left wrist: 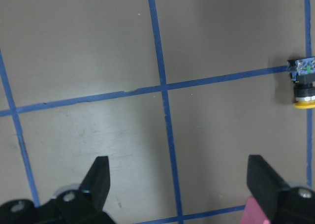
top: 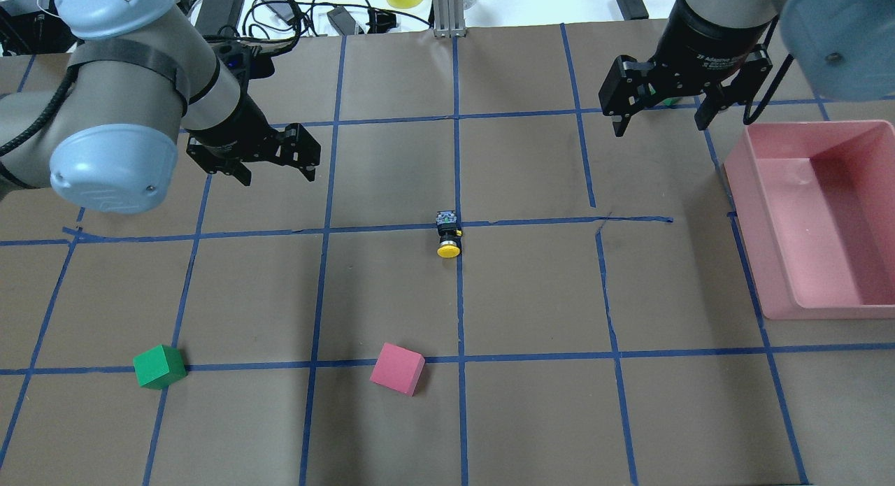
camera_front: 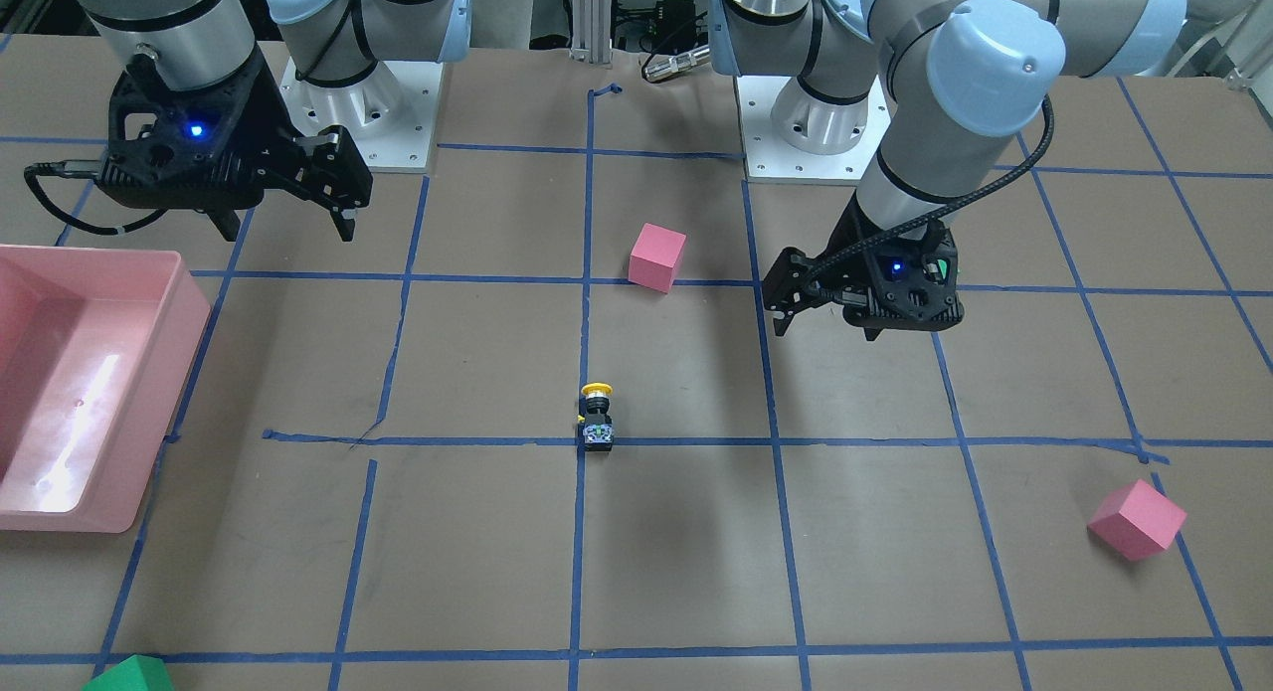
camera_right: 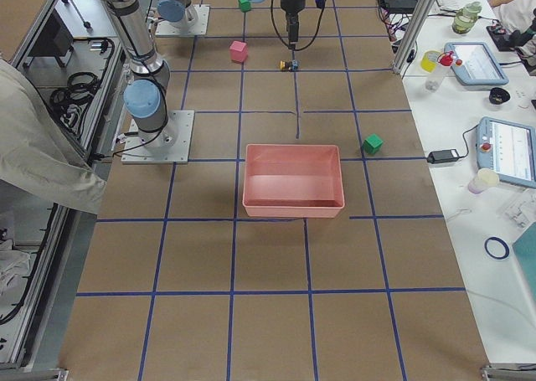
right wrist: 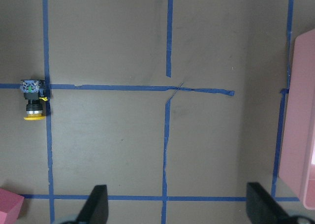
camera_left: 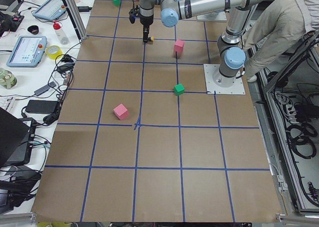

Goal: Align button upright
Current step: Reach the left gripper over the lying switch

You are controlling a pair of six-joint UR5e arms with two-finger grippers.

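The button [top: 447,234] lies on its side on the brown table at a blue tape crossing, its yellow cap toward the robot's base and its dark base away. It also shows in the front view [camera_front: 597,418], the left wrist view [left wrist: 302,88] and the right wrist view [right wrist: 33,100]. My left gripper [top: 278,173] hangs open and empty above the table, to the button's left and farther back. My right gripper [top: 661,124] hangs open and empty, far to the button's right, near the bin.
A pink bin [top: 745,213] stands at the table's right side. A pink cube [top: 397,368] and a green cube [top: 159,366] sit nearer the robot. Another pink cube [camera_front: 1137,519] sits on the far side by the left arm.
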